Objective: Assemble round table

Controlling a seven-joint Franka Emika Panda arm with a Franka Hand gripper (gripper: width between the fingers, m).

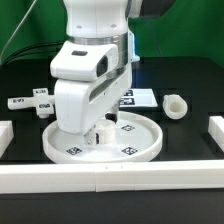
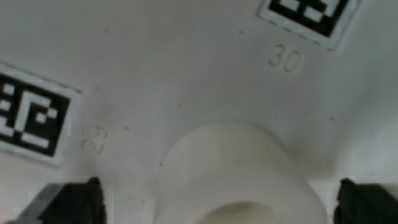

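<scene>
The large rimmed round disc (image 1: 128,145) lies flat near the table's front and carries black-and-white tags (image 2: 32,112). My gripper (image 1: 99,134) hangs low over its middle. In the wrist view the gripper (image 2: 217,206) is open. Its dark fingertips (image 2: 71,202) stand either side of a raised white stub (image 2: 235,165) on the disc surface (image 2: 178,60), with a gap on each side. The stubby cylinder post (image 1: 176,105) lies on the black table at the exterior view's right. The tagged cross-shaped piece (image 1: 33,103) lies at the exterior view's left.
The marker board (image 1: 140,97) lies behind the disc, partly hidden by the arm. Long white border rails run along the front (image 1: 110,178), at the exterior view's left (image 1: 5,135) and at its right (image 1: 215,130).
</scene>
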